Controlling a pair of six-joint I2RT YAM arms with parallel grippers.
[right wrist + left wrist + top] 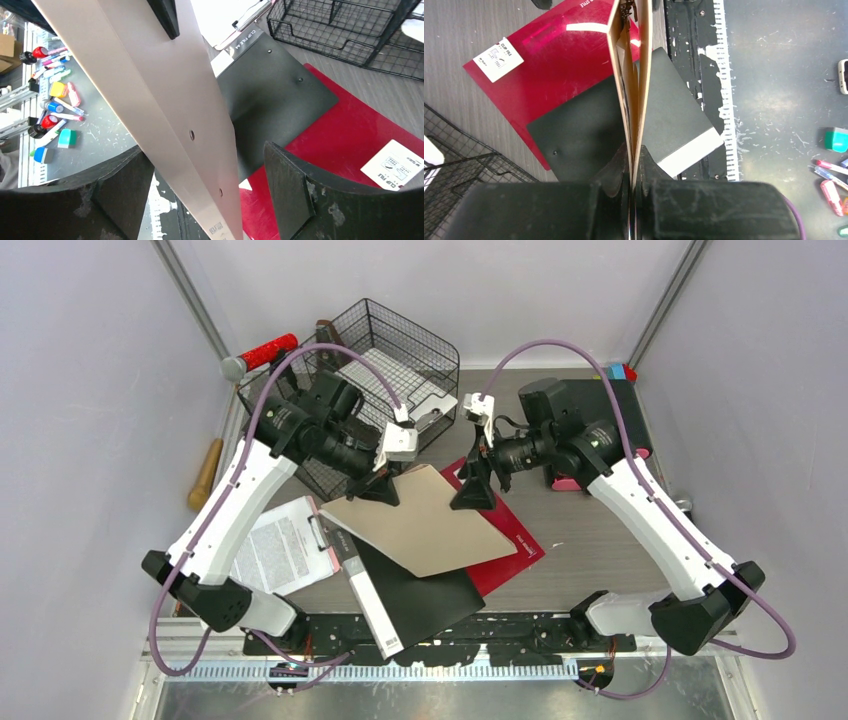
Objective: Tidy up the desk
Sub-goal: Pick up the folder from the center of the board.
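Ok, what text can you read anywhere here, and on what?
"CLIP FILE A4": black folder, near its white edge.
"CLIP FILE": white label on the red folder; its smaller print is blurred.
"STYLE", cut off by the frame: red folder's edge.
Clipboard sheet: print too small to read.

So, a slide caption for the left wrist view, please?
Left gripper shut on a tan folder, seen edge-on, above a black folder and a red folder on the desk.
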